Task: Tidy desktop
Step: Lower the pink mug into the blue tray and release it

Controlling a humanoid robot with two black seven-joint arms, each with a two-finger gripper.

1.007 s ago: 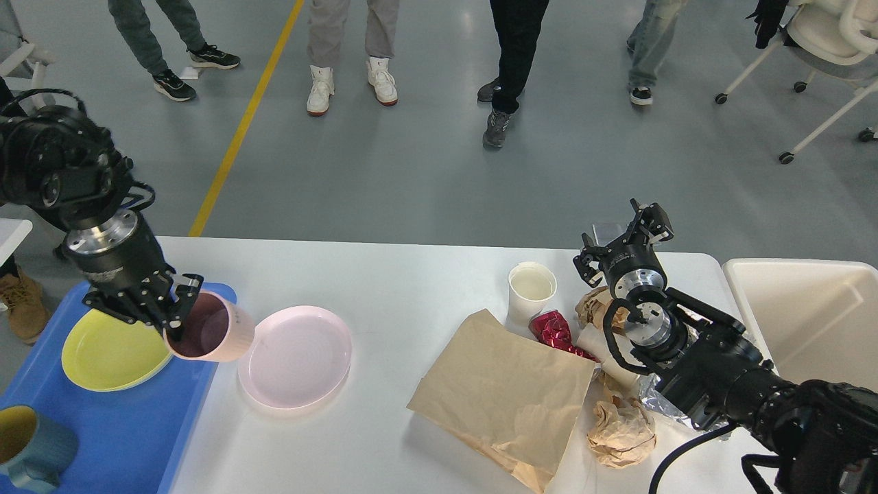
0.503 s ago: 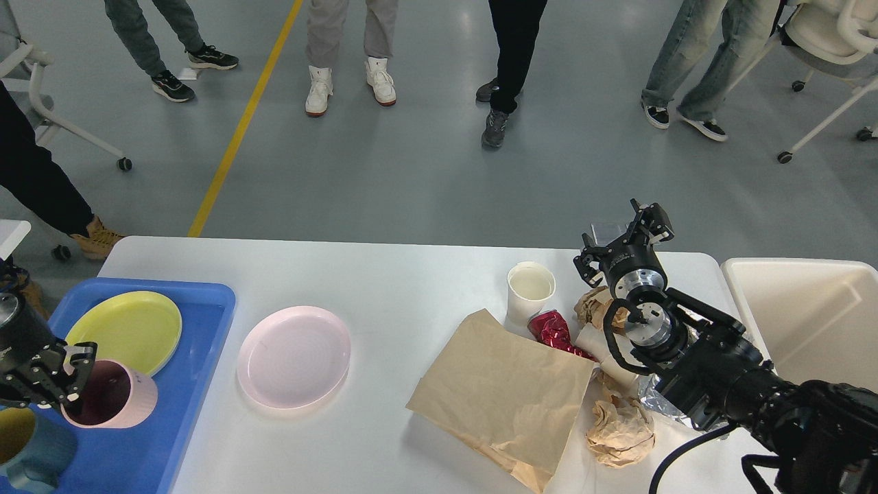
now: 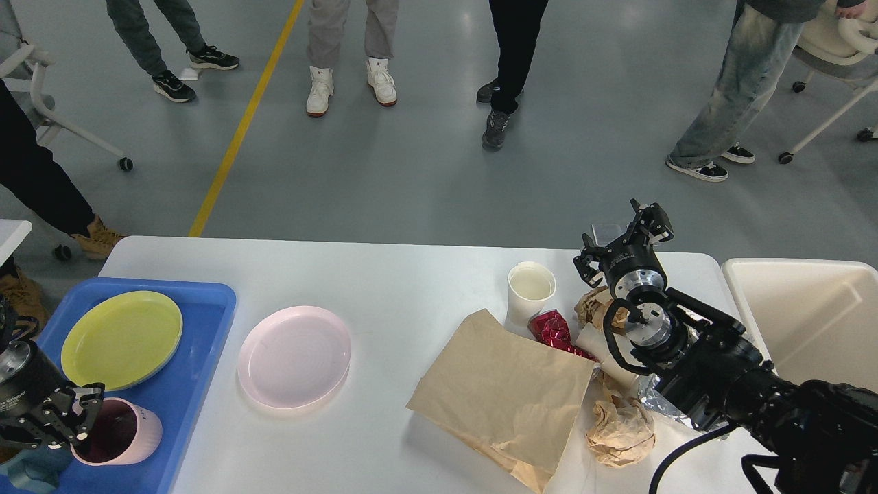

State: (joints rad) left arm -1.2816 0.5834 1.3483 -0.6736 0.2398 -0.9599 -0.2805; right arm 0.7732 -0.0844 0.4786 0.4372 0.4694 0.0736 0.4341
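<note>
While our left gripper (image 3: 81, 422) grips the rim of the pink mug (image 3: 118, 432) with one finger inside the mouth and the other outside the wall, that mug sits low over the near end of the blue tray (image 3: 199, 357), just beside the yellow plate (image 3: 122, 339) and against a dark teal mug (image 3: 27, 470) at the picture's bottom edge; we judge this a placement in hand, crockery being gathered on the tray, and whether the mug's base already touches the tray we cannot tell. Our right gripper (image 3: 627, 230) hovers above the far right part of the desktop (image 3: 384, 274), its jaws spread and holding nothing, apparently idle over the litter. The desktop lies centrally before us, between tray and cream bin (image 3: 809, 322). Remaining on it: a pink plate (image 3: 295, 357) near the tray, a brown paper bag (image 3: 507, 394) lying flat, a white paper cup (image 3: 530, 288) upright, a red foil wrapper (image 3: 555, 329) and crumpled brown paper (image 3: 621, 432) clustered near the bin, presumably destined for it.
</note>
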